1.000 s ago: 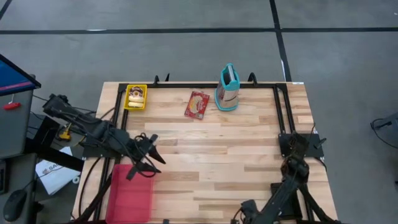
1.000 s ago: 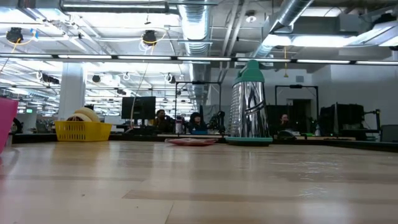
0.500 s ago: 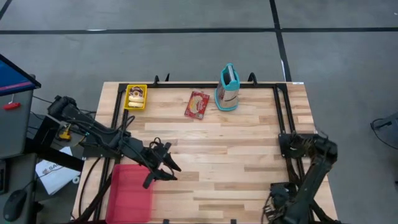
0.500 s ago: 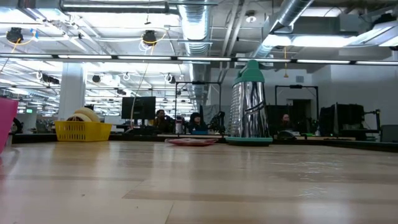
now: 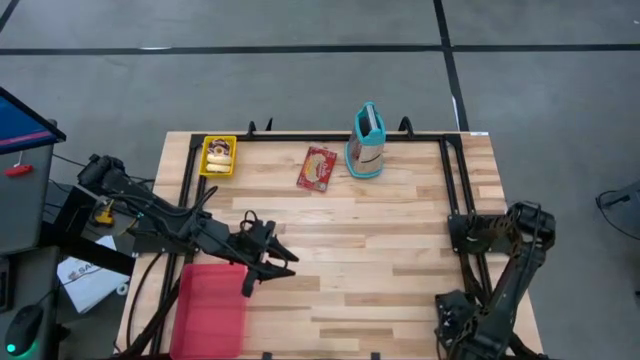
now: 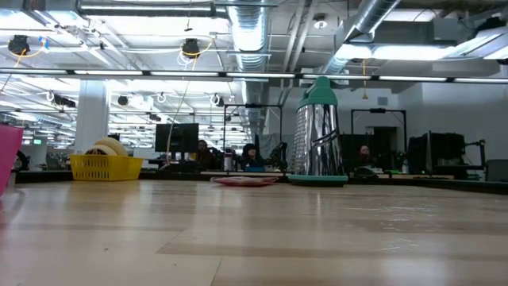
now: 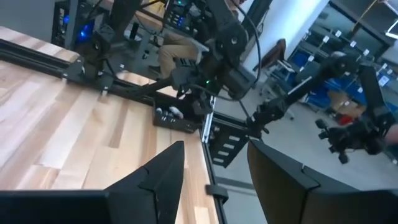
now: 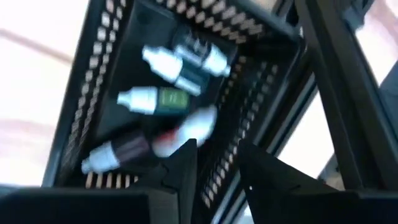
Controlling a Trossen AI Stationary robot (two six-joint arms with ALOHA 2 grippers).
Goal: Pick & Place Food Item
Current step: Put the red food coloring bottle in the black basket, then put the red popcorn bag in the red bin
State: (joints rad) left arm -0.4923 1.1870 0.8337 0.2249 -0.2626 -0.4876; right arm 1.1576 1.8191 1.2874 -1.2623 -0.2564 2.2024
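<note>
A wide workshop with ceiling ducts lies behind the wooden table (image 5: 340, 250). The task's thing, judged to be the flat red food packet (image 5: 317, 168), lies near the table's far edge, just beside the teal-topped grater (image 5: 367, 142) and between it and the yellow basket (image 5: 218, 156); its long axis runs roughly toward the near edge. The left gripper (image 5: 268, 262) hovers empty over the table beside the pink bin (image 5: 210, 310), fingers (image 7: 163, 174) parted. The packet lies ahead of them toward the far edge, and this arm is plainly the nearer. The right gripper (image 8: 214, 163) is at the table's near right corner over a black crate (image 8: 261, 68) of small bottles, seemingly a little apart and holding nothing.
</note>
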